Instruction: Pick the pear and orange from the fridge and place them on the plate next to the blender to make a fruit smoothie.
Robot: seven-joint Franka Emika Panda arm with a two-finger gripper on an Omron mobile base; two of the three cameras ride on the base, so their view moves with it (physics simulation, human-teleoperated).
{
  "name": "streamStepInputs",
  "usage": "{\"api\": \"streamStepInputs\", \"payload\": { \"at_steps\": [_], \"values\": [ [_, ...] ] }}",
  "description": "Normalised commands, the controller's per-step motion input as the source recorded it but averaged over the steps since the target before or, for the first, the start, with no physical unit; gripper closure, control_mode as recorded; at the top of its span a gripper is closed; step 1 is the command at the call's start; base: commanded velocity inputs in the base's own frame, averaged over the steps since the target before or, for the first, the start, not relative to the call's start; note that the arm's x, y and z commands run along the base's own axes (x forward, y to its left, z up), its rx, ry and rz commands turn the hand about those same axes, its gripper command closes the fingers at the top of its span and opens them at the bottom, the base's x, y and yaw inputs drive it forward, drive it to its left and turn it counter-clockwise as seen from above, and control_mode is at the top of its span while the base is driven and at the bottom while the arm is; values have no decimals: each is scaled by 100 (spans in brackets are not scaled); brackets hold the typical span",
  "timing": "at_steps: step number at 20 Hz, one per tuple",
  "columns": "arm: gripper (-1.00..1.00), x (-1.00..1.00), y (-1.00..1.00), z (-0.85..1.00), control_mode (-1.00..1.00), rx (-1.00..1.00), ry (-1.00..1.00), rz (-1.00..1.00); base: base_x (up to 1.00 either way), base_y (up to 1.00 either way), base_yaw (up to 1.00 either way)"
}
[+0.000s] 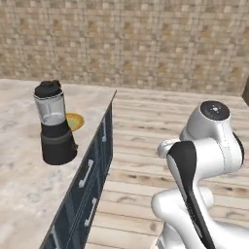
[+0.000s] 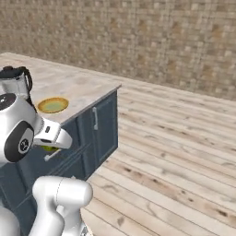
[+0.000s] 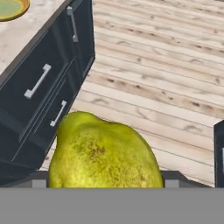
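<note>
I've got the pear (image 3: 104, 151) clamped in the tool (image 3: 105, 181), low beside the cabinet, so I'll lift above the worktop (image 2: 78, 90) edge toward the plate (image 3: 11, 8) at eleven o'clock.

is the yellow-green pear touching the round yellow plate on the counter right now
Apart. In the hand view the yellow-green pear sits close before the camera, while the round yellow plate lies on the counter, with dark cabinet drawers between them.

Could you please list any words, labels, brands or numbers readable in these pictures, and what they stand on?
None can be read: the blender, the plate, the pear at the end effector and the cabinet fronts carry no lettering or signs.
</note>
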Motion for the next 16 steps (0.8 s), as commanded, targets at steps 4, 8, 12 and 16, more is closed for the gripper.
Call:
{"api": "streamStepInputs", "payload": {
  "at_steps": [4,8,12,16],
  "values": [
    [100,0,0,0,100,0,0,0,98,-53,58],
    [100,0,0,0,100,0,0,0,97,-54,57],
    [100,0,0,0,100,0,0,0,96,-36,63],
    [100,0,0,0,100,0,0,0,78,-24,69]
  ]
}}
